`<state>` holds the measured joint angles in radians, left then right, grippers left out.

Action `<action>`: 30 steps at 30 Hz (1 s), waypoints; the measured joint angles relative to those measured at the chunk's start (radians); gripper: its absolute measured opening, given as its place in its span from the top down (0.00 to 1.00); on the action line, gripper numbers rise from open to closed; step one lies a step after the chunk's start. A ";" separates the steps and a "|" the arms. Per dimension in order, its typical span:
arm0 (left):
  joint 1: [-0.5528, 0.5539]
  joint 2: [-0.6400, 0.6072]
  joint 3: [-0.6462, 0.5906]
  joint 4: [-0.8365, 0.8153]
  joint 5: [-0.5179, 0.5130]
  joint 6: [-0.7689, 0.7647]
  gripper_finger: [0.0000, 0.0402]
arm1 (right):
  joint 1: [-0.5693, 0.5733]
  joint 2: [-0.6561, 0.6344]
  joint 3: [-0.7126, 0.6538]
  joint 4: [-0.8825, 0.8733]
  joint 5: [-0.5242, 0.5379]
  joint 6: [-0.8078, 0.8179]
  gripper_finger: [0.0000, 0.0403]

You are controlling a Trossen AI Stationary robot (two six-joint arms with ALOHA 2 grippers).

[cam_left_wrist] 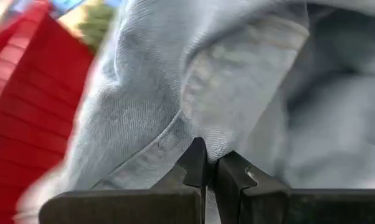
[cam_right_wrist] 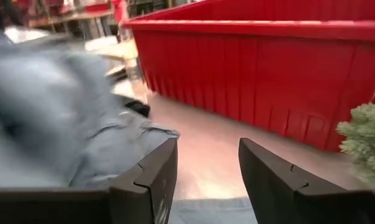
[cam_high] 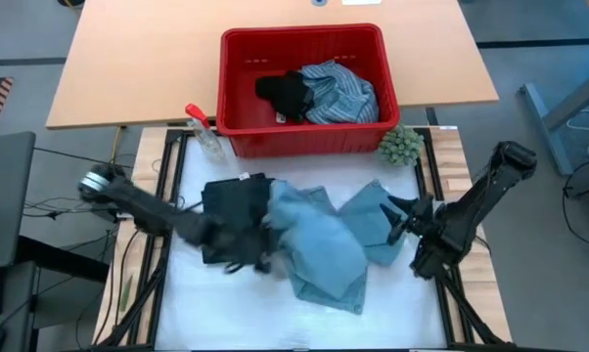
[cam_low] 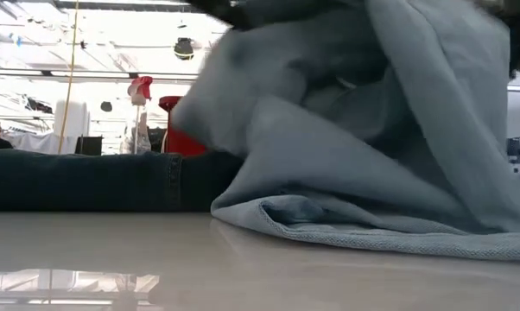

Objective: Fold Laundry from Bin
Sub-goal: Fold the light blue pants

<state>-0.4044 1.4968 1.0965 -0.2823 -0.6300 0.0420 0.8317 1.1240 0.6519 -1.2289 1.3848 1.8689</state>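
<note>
wooden desk (cam_high: 158,68), grey floor (cam_high: 559,39)

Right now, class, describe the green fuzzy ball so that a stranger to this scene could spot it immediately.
Find the red bin at the table's back edge. At its front corner on the right arm's side, outside the wall, sits the green fuzzy ball. It is the only green, bristly thing there; the light blue jeans nearby are flat cloth.

Both arms are dark, near-black, built of slim tube-like links joined by thicker rounded joints. The left arm (cam_high: 143,207) carries a pale silver-grey cap at its outer joint. The right arm (cam_high: 480,200) has a bulky rounded elbow housing. Each pincer, left pincer (cam_left_wrist: 206,168) and right pincer (cam_right_wrist: 206,177), has flat, matte black fingers with a stepped, notched seam across each face.
</note>
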 joint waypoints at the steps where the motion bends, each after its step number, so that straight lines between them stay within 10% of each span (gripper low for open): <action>1: -0.031 -0.034 -0.112 0.100 0.007 -0.028 1.00 | -0.022 -0.008 -0.021 0.081 0.001 -0.055 0.51; 8: -0.205 -0.125 -0.604 0.586 0.056 -0.366 1.00 | -0.184 0.029 -0.121 0.794 -0.057 -0.608 0.51; 14: -0.248 -0.132 -0.630 0.538 0.199 -0.639 0.90 | -0.379 0.176 -0.123 1.459 -0.506 -1.244 0.51; 22: -0.247 -0.149 -0.532 0.235 0.491 -0.789 0.64 | -0.582 0.224 -0.123 1.629 -0.899 -1.245 0.47; 30: -0.241 -0.332 -0.439 -0.079 0.657 -0.867 0.56 | -0.612 0.224 -0.123 1.637 -0.995 -1.199 0.36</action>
<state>-0.6458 1.1649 0.6570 -0.3612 0.0274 -0.8248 0.2195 1.3479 0.5293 0.4079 0.3897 0.6703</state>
